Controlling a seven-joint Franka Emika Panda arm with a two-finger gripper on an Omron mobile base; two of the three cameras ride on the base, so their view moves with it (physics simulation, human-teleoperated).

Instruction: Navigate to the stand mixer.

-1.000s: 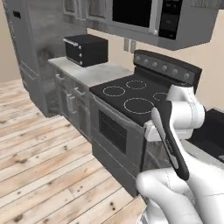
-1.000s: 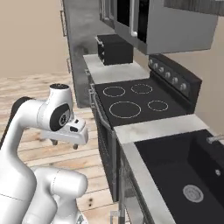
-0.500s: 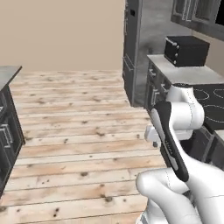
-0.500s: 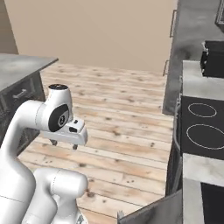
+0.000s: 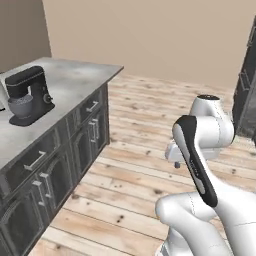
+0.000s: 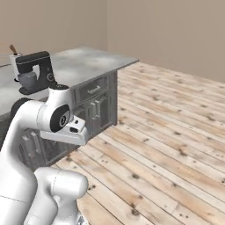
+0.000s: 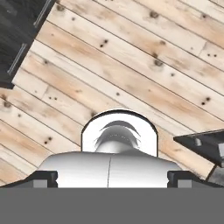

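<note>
Left base view: I see the stand mixer (image 5: 28,95) on the grey island counter (image 5: 75,80), well off to the left of my pincer (image 5: 176,159) and higher than it.
Right base view: the stand mixer (image 6: 35,72) stands behind the arm's elbow, back from the counter's front edge, with a small holder (image 6: 14,57) of utensils just beside it on the far side.
Pincer: folded in close to the arm, aimed down at the wood floor (image 6: 176,132); I cannot tell whether its fingers are apart or together, as no view shows the tips plainly.
Island edge: the counter's near corner (image 5: 120,67) juts toward the open floor; dark drawers and doors (image 5: 85,135) run below it, facing the arm.
Open room: bare planks spread wide ahead of the pincer to the tan wall (image 5: 150,35).
Right side: a tall dark cabinet (image 5: 247,85) stands at the frame edge, past the pincer.
Hand view: planks below, with a dark cabinet front (image 7: 19,35) at the upper left corner.
</note>
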